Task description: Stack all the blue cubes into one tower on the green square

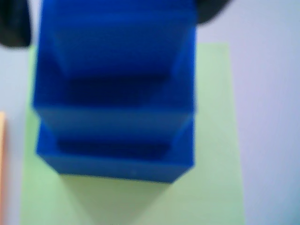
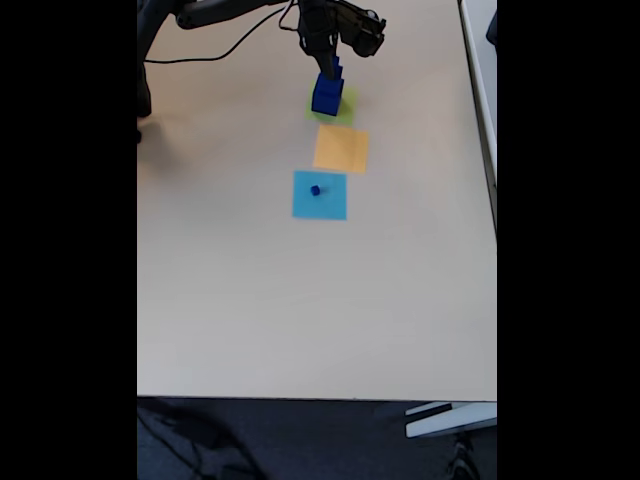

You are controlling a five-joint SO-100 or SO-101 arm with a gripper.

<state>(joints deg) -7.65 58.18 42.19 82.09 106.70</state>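
The tower (image 2: 327, 90) of blue cubes stands on the green square (image 2: 345, 112), far up the surface. The gripper (image 2: 328, 62) sits at its top (open or holding, I cannot tell). Next job, I think: fetch the tiny cube (image 2: 315, 190) from the light-blue square (image 2: 320, 205).

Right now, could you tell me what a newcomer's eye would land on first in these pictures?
The dark-blue tower looms in the wrist view, three stepped cubes standing on the green square. In the fixed view the gripper hangs at the tower's top near the table's far edge. One tiny blue cube sits alone on the light-blue square, on the near side of the orange square.
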